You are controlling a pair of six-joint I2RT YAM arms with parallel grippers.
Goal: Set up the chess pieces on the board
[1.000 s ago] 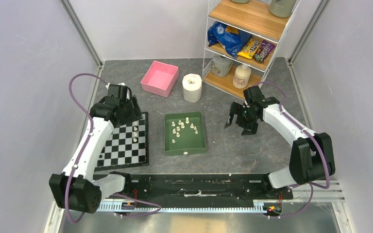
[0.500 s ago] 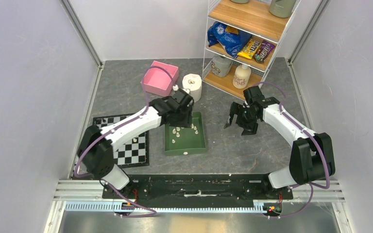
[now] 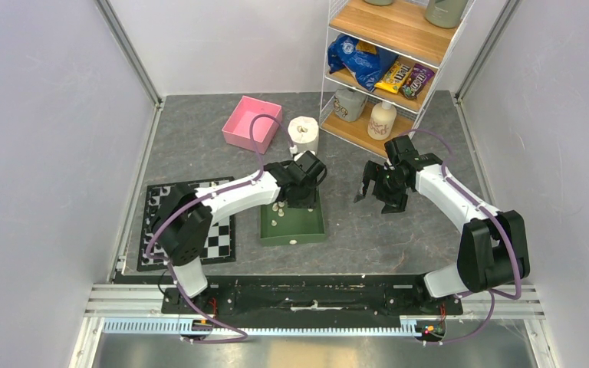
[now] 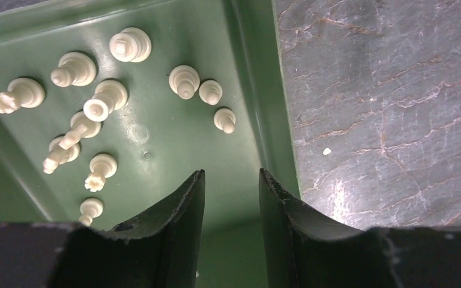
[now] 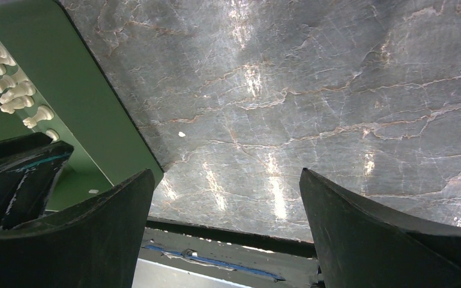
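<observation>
Black fingers of the left end effector (image 4: 233,177) stand slightly apart, with only the floor of the green rectangular plastic tray (image 4: 249,102) showing between them. Just ahead of the fingertips and off to their left stand the small cream-white chess pieces (image 4: 184,80). About eleven show in the wrist view, all standing upright, none touching the fingers. The tray's wall runs ahead of the right-hand finger, and beyond it, to the end effector's right, is the grey marbled desk (image 4: 384,120).

From above, the left end effector (image 3: 304,190) hangs over the far right part of the tray (image 3: 291,238). The flat black-and-white checkered board (image 3: 222,239) lies well to its left and nearer the arm bases, partly covered by the left arm (image 3: 230,195). Pale specks along the board's far edge are too small to identify.

The right end effector (image 3: 374,201) sits to the right of the tray, well apart from the left one. Its fingers are spread wide with nothing between them (image 5: 226,174), above bare desk (image 5: 312,90). A tray corner holding a few pieces (image 5: 18,102) shows off to its left.

Beyond the left end effector stand a pink square box (image 3: 251,123) and a white paper roll (image 3: 303,136). Beyond the right one is a white wire shelf with wooden boards (image 3: 387,69), holding snack bags and bottles.
</observation>
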